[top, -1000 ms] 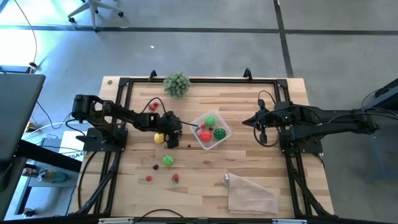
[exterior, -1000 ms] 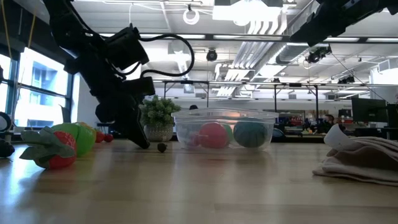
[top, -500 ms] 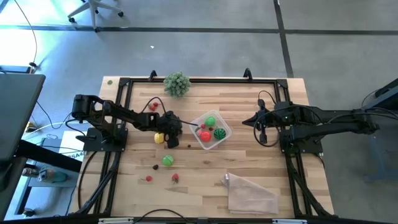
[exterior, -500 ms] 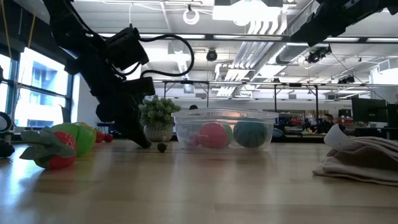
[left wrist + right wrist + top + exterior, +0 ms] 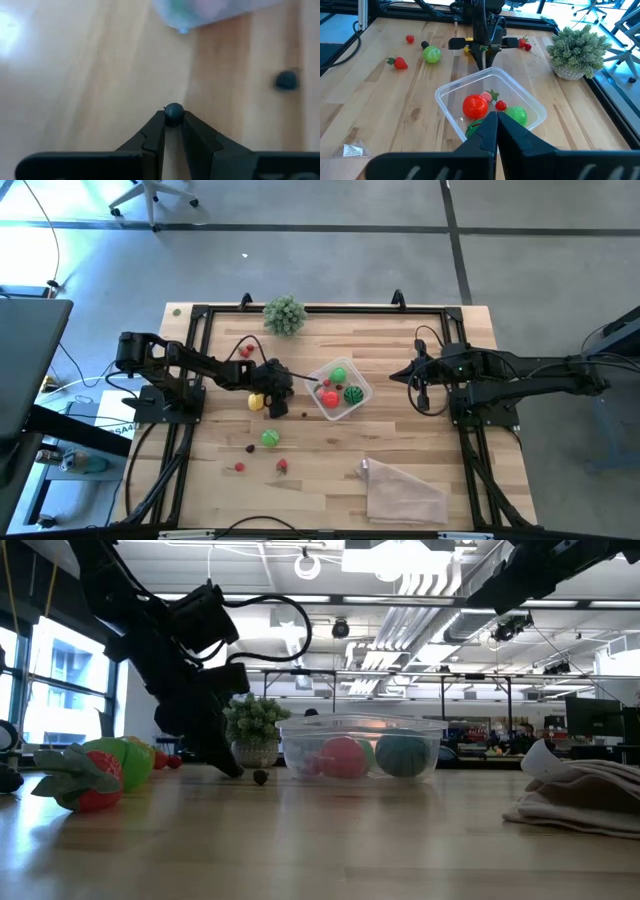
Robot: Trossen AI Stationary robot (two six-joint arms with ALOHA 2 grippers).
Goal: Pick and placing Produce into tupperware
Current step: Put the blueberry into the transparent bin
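The left gripper pinches a small dark berry between its fingers over the wooden worktop; a second berry lies apart.

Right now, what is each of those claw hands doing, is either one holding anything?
Left gripper: closed on a tiny dark berry, down at the table.
Right gripper: shut, holding nothing, waiting raised to the right of the tupperware.

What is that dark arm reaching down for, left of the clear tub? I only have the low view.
Observer: The left wrist view shows the left tool pinching a small dark berry at its tips.
Visitor: And the dark dot beside it?
Observer: A second dark berry, lying loose, untouched.
Visitor: Anything small inside the tub?
Observer: Yes. The right wrist view shows a tiny red berry in the tupperware, between the red fruit and the green ball.
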